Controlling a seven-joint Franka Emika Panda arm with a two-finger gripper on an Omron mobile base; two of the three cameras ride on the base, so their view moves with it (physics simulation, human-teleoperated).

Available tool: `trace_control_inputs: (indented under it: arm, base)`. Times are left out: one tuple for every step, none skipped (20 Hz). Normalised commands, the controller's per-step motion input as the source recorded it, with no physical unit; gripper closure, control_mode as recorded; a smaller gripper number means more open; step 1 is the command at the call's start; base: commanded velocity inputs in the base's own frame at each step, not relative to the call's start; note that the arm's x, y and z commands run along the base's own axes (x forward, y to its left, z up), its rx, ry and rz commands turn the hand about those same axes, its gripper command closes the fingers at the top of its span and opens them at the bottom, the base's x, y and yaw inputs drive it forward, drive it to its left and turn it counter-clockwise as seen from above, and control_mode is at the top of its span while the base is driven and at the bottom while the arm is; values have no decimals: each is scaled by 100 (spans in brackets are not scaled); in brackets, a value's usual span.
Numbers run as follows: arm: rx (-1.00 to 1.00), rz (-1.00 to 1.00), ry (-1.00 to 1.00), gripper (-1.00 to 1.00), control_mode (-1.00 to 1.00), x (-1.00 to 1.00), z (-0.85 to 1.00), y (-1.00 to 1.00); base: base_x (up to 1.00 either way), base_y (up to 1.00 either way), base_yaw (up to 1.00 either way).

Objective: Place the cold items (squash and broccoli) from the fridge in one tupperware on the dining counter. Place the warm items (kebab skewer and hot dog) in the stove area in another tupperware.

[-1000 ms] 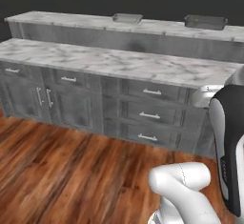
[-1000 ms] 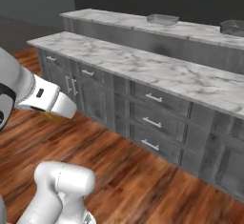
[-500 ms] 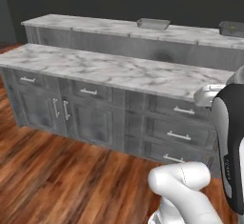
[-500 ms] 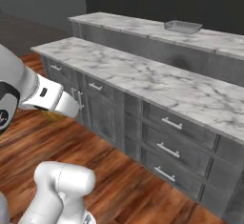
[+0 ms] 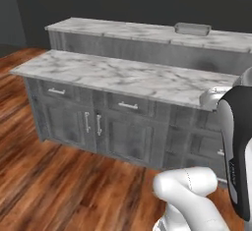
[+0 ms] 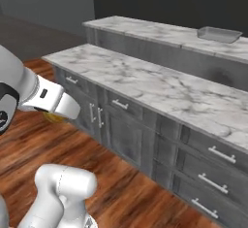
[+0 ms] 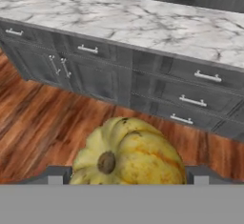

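The squash sits right between the jaws in the hand view, a pale yellow ribbed body with orange streaks and its stem end turned toward the camera, so its long axis seems to run roughly along the hand's own line of sight. The gripper stands wide around it, one dark finger block at either flank of the fruit (whether the pads truly press its skin is hidden behind its bulge, though it hangs over bare wooden floor with nothing else to carry it, so I judge it held).

In the right base view a sliver of the same yellow peeps out under the white wrist at the left edge, low and well short of the cabinets.

What the coming move turns on is the way from squash to tupperware. That shallow grey tray rests on the raised dining counter, toward its right end and near its back edge, behind the lower marble counter; from the hand it lies up, forward and to the right, well apart. The left base view shows the tupperware likewise toward the right of the upper ledge.

The arm is folded low and close to the base, forearm reaching leftward in the right base view, hand pointed forward and somewhat down at the drawer fronts. I judge that the carry still needs a lift over both counter edges.
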Motion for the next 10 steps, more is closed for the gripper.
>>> trace_control_inputs:
  arm:
    - [0,0,0,100,100,0,0,0]
    - [0,0,0,100,100,0,0,0]
    - [0,0,0,100,100,0,0,0]
    - [0,0,0,100,100,0,0,0]
    - [0,0,0,100,100,0,0,0]
    - [0,0,0,100,100,0,0,0]
    - [0,0,0,100,100,0,0,0]
    - [0,0,0,100,100,0,0,0]
    - [0,0,0,100,100,0,0,0]
    - [0,0,0,100,100,0,0,0]
  base:
    - [92,100,-6]
    - [92,100,-7]
    - [94,100,-8]
    - [94,100,-9]
    - [92,100,-10]
    - [91,100,-11]
    - [92,100,-13]
    - [92,100,-14]
    - [89,100,-15]
    - [89,100,-16]
